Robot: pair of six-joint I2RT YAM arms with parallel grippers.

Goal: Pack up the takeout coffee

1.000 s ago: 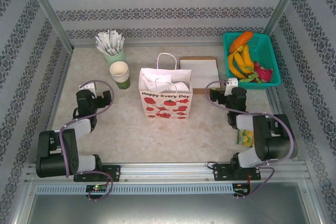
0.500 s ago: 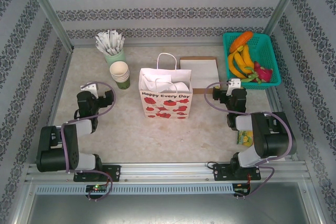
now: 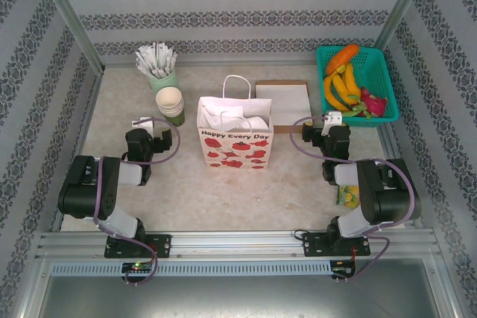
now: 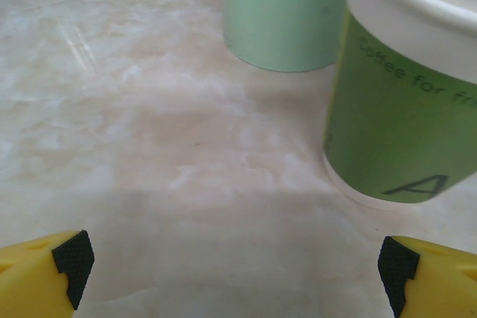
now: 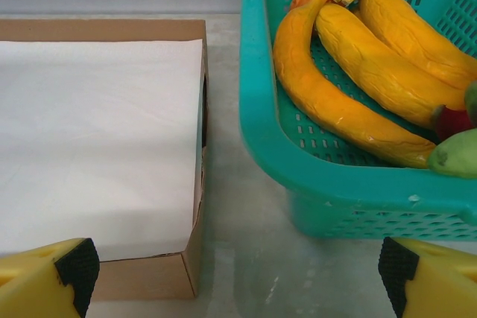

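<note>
The left gripper has swung closer to the stack of cups, jaws wide. The right gripper, equally wide, faces the basket. The takeout coffee's place is just ahead of the left gripper. Being paper-walled, it would likely crush easily, so a gentle mid-body grip suits it.

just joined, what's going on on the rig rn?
Nothing is held. Both arms sit with jaws open and empty. The left gripper points toward the stack of paper cups, with the cup of wrapped sticks just beyond. The right gripper looks at the gap between the cardboard box and the teal basket of bananas. The printed paper bag stands upright mid-table between the arms.
</note>
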